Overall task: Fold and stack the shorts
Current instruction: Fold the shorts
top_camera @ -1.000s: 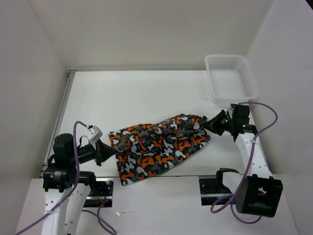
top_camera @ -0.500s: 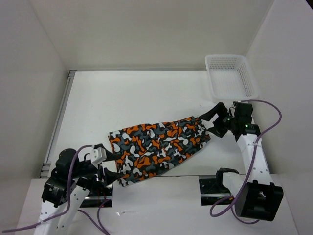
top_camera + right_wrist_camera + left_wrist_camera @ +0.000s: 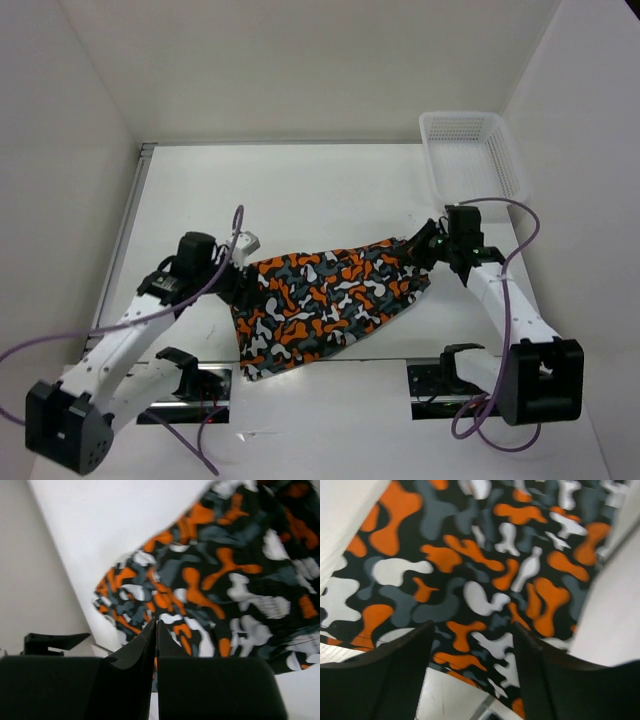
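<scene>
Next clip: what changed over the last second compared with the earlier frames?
The left gripper pulled back toward its base, then reached forward to the left edge of the shorts, jaws now open over the cloth. The right gripper opened, shifted slightly left at the shorts' right corner and shut again; whether it pinches cloth is unclear. The shorts and the basket stayed put.

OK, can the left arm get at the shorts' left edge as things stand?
Probably yes. The left gripper hangs open right over the left edge of the shorts, with fabric showing between its jaws and nothing in between. The right gripper is shut at the opposite end, out of the way.
</scene>
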Robot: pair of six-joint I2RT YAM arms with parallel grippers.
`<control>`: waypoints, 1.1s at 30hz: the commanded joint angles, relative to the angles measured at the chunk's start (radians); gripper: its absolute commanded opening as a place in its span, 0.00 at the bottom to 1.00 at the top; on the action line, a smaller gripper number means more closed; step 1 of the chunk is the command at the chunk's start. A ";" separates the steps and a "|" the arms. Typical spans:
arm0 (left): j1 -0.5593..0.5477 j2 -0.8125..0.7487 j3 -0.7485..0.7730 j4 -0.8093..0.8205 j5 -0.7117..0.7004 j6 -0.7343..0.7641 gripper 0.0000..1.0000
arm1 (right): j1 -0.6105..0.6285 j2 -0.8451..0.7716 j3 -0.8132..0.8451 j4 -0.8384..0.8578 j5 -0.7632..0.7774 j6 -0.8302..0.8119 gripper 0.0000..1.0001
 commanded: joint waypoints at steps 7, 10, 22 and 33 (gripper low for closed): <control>0.008 0.431 0.040 0.270 -0.150 0.003 0.69 | 0.036 0.121 -0.157 0.093 0.240 0.147 0.06; 0.018 0.536 0.092 0.270 -0.185 0.003 0.69 | 0.047 0.158 -0.182 0.102 0.277 0.168 0.06; 0.163 1.025 0.390 0.373 -0.167 0.003 0.66 | 0.214 0.484 -0.052 0.263 0.297 0.218 0.08; 0.291 1.064 0.931 0.215 -0.246 0.003 0.77 | 0.233 0.586 0.370 0.231 0.261 0.087 0.35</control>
